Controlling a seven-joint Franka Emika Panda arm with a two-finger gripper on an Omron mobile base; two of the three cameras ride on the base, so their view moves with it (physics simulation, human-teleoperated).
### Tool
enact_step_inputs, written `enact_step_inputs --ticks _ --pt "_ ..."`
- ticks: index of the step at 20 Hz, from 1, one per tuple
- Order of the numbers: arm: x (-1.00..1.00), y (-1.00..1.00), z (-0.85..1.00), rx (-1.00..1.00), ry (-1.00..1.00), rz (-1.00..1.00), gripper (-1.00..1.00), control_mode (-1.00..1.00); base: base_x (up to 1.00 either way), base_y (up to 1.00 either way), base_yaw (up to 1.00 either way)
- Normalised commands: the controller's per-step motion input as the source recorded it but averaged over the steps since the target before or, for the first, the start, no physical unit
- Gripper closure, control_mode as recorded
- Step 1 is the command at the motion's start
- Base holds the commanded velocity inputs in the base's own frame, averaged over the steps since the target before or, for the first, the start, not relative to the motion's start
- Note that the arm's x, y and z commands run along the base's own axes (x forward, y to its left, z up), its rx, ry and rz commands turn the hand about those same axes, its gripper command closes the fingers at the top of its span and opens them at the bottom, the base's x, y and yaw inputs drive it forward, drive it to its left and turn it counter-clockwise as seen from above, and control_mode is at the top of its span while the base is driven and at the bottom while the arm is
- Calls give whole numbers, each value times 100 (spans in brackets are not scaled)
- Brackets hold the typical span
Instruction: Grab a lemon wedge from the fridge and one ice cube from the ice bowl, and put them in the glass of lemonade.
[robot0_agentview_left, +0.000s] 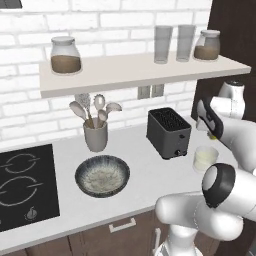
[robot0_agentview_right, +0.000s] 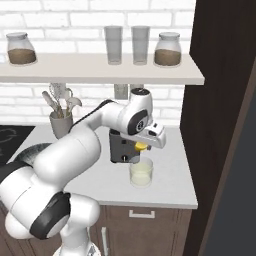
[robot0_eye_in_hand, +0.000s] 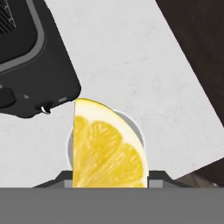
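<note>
Lemon wedge (robot0_eye_in_hand: 107, 146): bright yellow, pinched between the fingers of the end effector (robot0_agentview_right: 142, 146), cut face toward the hand camera, pointed end away from the hand. It hangs directly above the glass of lemonade (robot0_agentview_right: 141, 174).

Tabletop (robot0_agentview_left: 145, 175): pale grey, under the end effector and spreading away to its far side.

Toaster (robot0_agentview_left: 169, 132): black, just beside and behind the end effector.

Ice bowl (robot0_agentview_left: 102, 175): dark rim, speckled inside, well apart from the end effector, beyond the toaster; contents too small to tell.

Glass of lemonade: short clear tumbler, straight below the wedge, its rim ringing the wedge in the hand view. Judged: the coming move turns on this vertical line-up; a release should drop the wedge in.

Writing, brands, labels: none legible.
</note>
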Motion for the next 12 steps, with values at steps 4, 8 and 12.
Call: enact_step_inputs --ticks 4,8,12 --pt "1 0 -38 4 0 0 100 -100 0 0 0" --pt "3 0 -11 0 0 0 100 -100 0 0 0" --pt "28 4 0 0 0 0 100 -100 0 0 0"
